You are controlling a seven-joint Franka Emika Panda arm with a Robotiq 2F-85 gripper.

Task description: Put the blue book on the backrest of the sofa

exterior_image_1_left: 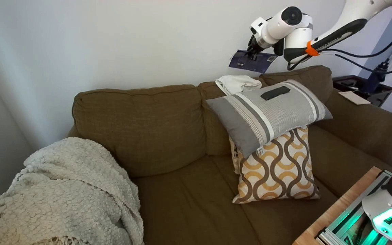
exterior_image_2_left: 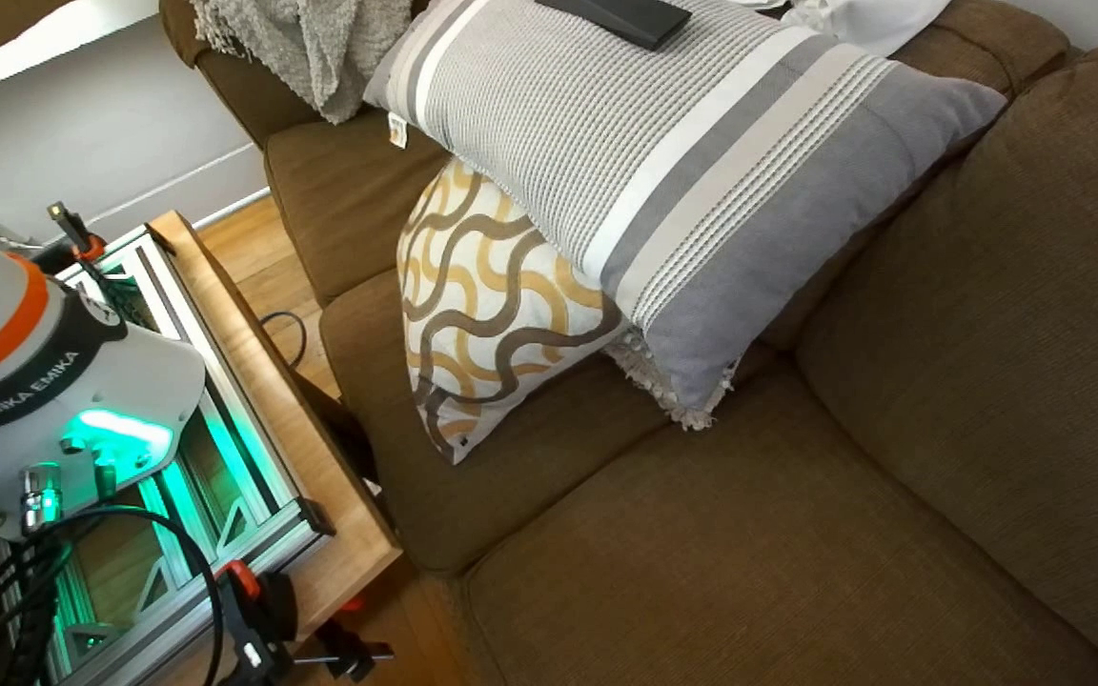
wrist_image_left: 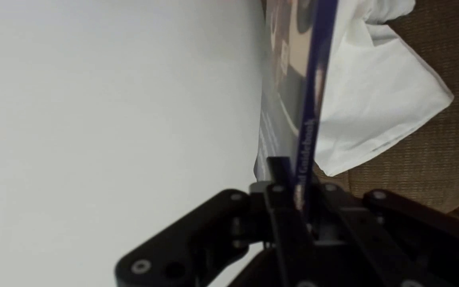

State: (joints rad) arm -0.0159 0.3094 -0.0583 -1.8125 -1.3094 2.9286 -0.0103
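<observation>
A thin blue book (exterior_image_1_left: 258, 64) hangs in the air above the sofa backrest (exterior_image_1_left: 138, 102), close to the wall, over a folded white cloth. My gripper (exterior_image_1_left: 252, 54) is shut on one edge of it in an exterior view. In the wrist view the gripper (wrist_image_left: 299, 175) pinches the spine end of the blue book (wrist_image_left: 313, 91), which extends away from the fingers with the word "Guidebook" on its spine. The sofa backrest (wrist_image_left: 424, 167) shows to the right of the book there. Part of the sofa backrest (exterior_image_2_left: 1035, 305) is in an exterior view where the gripper and book are out of view.
The white cloth (exterior_image_1_left: 237, 84) lies on the backrest below the book. A grey striped pillow (exterior_image_1_left: 277, 110) bears a dark flat object (exterior_image_1_left: 275, 92) and leans over a patterned cushion (exterior_image_1_left: 277, 166). A fluffy blanket (exterior_image_1_left: 73, 190) covers the sofa's end. The wall (exterior_image_1_left: 131, 44) stands behind.
</observation>
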